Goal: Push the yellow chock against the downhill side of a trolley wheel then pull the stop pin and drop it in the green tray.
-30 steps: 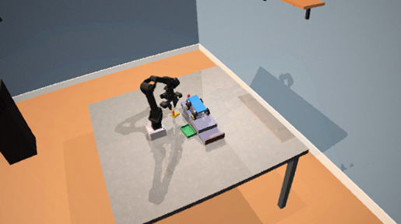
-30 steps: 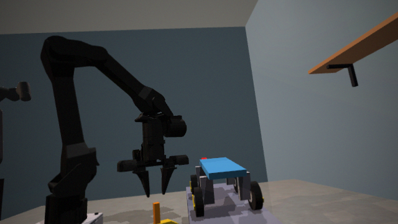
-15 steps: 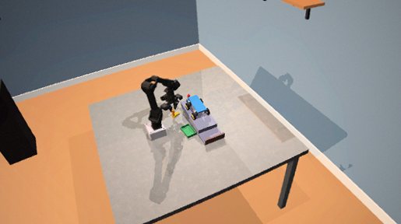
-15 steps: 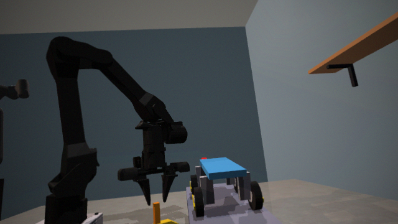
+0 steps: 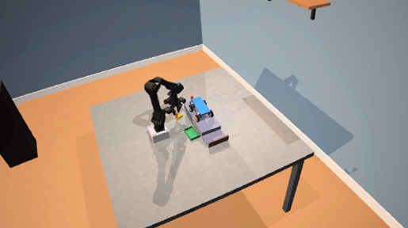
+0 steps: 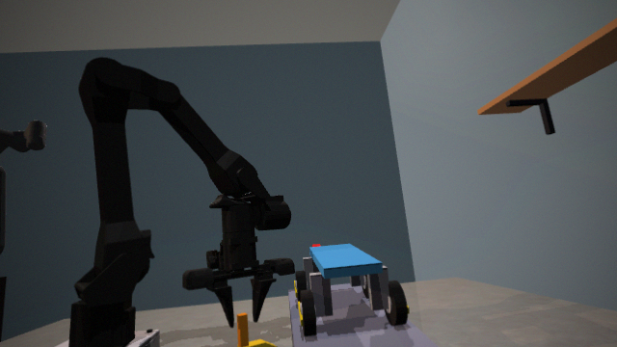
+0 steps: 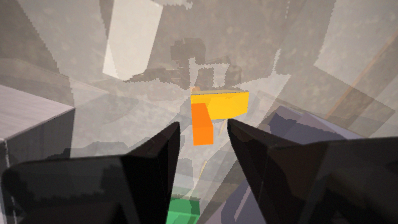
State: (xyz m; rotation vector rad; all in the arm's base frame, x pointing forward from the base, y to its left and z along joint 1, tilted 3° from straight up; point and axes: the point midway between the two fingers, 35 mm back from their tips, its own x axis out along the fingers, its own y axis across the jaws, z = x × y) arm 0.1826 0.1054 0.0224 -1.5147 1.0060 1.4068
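Note:
The yellow chock (image 5: 177, 117) (image 6: 260, 343) (image 7: 227, 103) with its upright orange handle (image 6: 242, 332) (image 7: 202, 125) stands on the table beside the ramp's near side, apart from the trolley. The blue-topped trolley (image 5: 202, 107) (image 6: 344, 260) stands high on the lavender ramp (image 5: 213, 130) (image 6: 352, 313). The red head of the stop pin (image 5: 192, 97) (image 6: 316, 245) shows at its uphill end. My gripper (image 5: 177, 109) (image 6: 242, 310) (image 7: 203, 125) points straight down over the handle, fingers partly open, one on each side of its top, with nothing held.
The green tray (image 5: 192, 133) (image 7: 182, 212) lies on the table by the ramp's lower part. The arm's white base (image 5: 158, 135) (image 7: 30, 125) stands just left of the chock. A brown stop bar (image 5: 218, 141) closes the ramp's low end.

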